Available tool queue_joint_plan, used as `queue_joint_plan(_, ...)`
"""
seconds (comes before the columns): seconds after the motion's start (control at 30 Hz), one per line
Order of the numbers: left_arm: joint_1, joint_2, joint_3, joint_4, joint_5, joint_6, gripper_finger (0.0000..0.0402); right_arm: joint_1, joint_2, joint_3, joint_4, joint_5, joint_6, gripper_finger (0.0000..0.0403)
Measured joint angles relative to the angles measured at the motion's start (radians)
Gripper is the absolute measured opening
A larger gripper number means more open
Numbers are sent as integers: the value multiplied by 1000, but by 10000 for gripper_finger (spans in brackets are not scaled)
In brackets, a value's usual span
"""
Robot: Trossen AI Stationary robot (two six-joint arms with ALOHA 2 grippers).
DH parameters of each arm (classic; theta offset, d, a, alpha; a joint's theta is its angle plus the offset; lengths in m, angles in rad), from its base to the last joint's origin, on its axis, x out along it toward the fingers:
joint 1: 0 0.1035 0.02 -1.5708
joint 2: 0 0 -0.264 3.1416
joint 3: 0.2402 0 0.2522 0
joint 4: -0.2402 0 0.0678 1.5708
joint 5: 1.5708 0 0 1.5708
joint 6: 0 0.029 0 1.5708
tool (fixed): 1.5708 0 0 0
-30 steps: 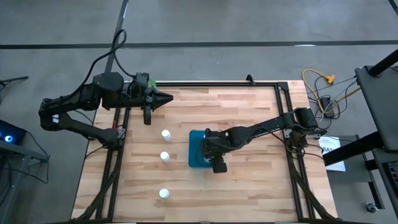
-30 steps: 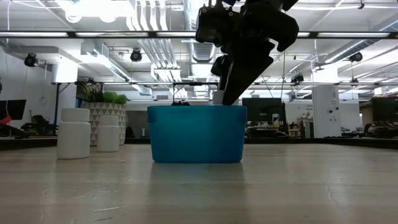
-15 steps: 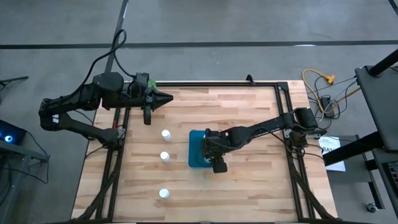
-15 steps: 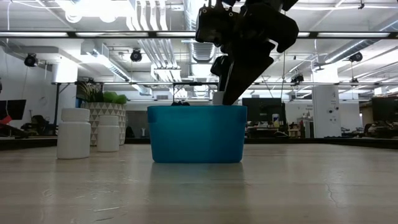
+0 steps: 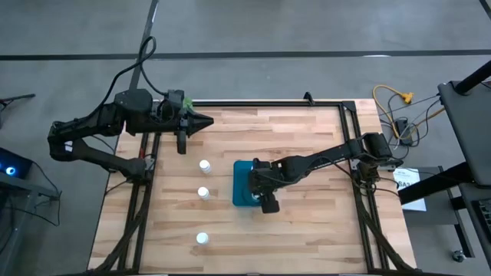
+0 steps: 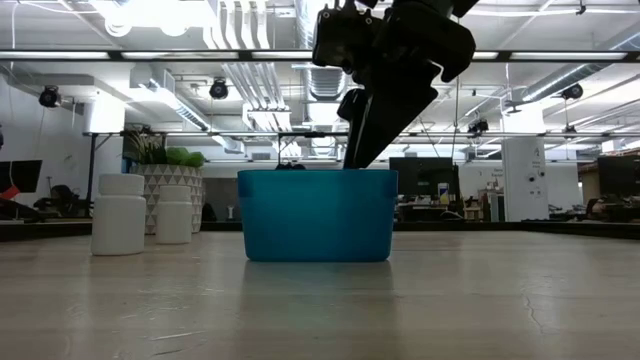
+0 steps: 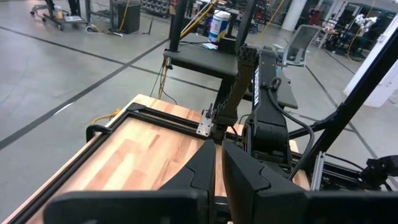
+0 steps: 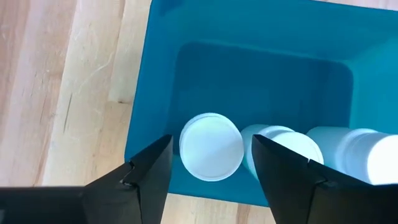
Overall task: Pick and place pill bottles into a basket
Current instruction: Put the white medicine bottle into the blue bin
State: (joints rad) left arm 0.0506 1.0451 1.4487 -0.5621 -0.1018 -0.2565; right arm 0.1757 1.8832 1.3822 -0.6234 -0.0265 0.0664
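Observation:
The teal basket (image 5: pixel 241 178) stands mid-table; it also shows in the low view (image 6: pixel 317 215). My right gripper (image 8: pixel 211 177) is open over the basket's near end (image 5: pixel 255 197). Its fingers stand on either side of a white pill bottle (image 8: pixel 211 147) that stands upright inside, with a small gap on each side. Two more bottles (image 8: pixel 281 147) (image 8: pixel 356 149) stand beside it in the basket. Three bottles (image 5: pixel 205 165) (image 5: pixel 203 192) (image 5: pixel 202 238) stand on the table left of the basket. My left gripper (image 5: pixel 209 120) is shut and empty above the table's far left edge.
A white patterned plant pot (image 6: pixel 160 185) stands at the table's far left corner. A black frame (image 5: pixel 268 103) runs along the table's edges. Bare wood lies to the right of the basket and near the front edge.
In the low view, the white bottle that showed between my right gripper's fingers just above the basket's rim has gone down below the rim and out of sight. Both arms have stayed nearly where they were.

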Motion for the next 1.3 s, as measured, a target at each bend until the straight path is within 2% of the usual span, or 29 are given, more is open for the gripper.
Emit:
queue_joint_plan(0.27,0,-1,0,-2,54,-2,11,0,-1,94,-8,1,-9,212)
queue_joint_plan(0.5,0,-46,0,-8,177,-3,11,0,-3,184,-6,8,30,210)
queue_joint_plan(0.7,0,-118,0,-5,279,-10,11,0,-3,222,0,98,114,210)
queue_joint_plan(1.0,0,-198,0,19,295,-37,11,-21,-3,340,-33,256,115,210)
queue_joint_plan(1.3,0,-216,0,53,342,-131,11,-108,-5,554,-122,274,93,210)
